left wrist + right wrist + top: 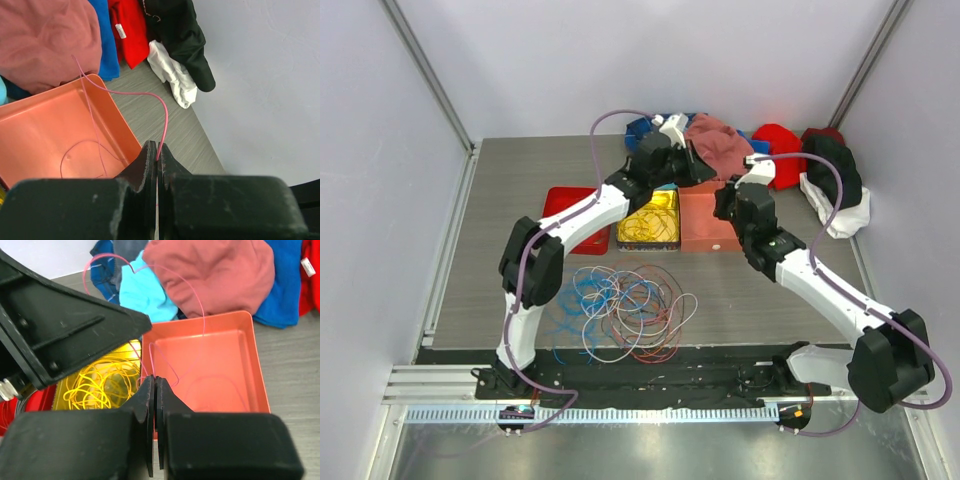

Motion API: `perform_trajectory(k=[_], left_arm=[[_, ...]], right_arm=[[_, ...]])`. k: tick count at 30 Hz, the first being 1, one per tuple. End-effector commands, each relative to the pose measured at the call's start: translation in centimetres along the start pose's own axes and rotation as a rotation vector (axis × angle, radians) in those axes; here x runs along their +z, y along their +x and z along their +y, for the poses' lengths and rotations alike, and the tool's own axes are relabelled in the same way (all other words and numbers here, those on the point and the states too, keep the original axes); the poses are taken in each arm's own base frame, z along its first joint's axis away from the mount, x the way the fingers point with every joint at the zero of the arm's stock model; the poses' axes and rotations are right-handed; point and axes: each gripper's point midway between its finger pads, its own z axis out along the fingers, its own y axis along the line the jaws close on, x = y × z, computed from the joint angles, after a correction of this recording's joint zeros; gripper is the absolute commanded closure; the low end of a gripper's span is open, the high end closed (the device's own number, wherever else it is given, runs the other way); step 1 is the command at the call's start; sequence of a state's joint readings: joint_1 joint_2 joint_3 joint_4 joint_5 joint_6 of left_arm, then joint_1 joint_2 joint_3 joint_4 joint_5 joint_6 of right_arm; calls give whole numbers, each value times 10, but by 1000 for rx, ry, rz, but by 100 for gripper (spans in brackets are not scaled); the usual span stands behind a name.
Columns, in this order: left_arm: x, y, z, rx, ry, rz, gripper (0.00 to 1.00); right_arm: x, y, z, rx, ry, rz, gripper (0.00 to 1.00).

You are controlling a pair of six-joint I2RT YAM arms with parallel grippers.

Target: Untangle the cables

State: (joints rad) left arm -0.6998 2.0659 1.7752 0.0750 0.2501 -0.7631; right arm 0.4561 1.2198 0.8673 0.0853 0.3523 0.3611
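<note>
A tangle of thin cables (625, 310) in blue, red, white, grey and orange lies on the table near the front. Yellow cables (650, 222) fill a yellow tray; they also show in the right wrist view (102, 382). My left gripper (157, 155) is shut on a thin pink cable (150, 94) that arcs over the table into the salmon tray (45, 130). My right gripper (154, 382) is shut on the same pink cable (165, 362) above the salmon tray (210, 360). In the top view both grippers, left (690, 165) and right (725, 205), hover by the salmon tray (705, 225).
A heap of clothes (720, 140) lies behind the trays. Black and white garments (835, 185) lie at the right wall. A red tray (565, 215) sits left of the yellow one. The enclosure walls close in on three sides.
</note>
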Motion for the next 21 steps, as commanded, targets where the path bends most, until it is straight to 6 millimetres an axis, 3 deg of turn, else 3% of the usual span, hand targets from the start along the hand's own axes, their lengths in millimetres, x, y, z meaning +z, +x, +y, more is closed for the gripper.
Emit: perform_trajectory(k=[1, 8, 11, 16, 19, 20, 21], left_arm=[[5, -7, -20, 1, 93, -29, 100], [3, 15, -5, -23, 59, 15, 100], [-5, 34, 14, -28, 11, 29, 100], [-5, 53, 35, -35, -49, 71, 100], [-2, 61, 42, -40, -63, 91, 100], [-1, 62, 44, -39, -67, 93, 100], [1, 65, 48, -38, -76, 103, 100]], right_arm=[[-8, -16, -9, 78, 32, -90, 99], [-8, 11, -22, 78, 63, -38, 99], [-5, 24, -29, 80, 86, -23, 99], [7, 46, -38, 87, 140, 16, 99], [14, 49, -42, 87, 188, 43, 99], [15, 47, -42, 80, 188, 44, 96], [16, 42, -38, 78, 183, 44, 84]])
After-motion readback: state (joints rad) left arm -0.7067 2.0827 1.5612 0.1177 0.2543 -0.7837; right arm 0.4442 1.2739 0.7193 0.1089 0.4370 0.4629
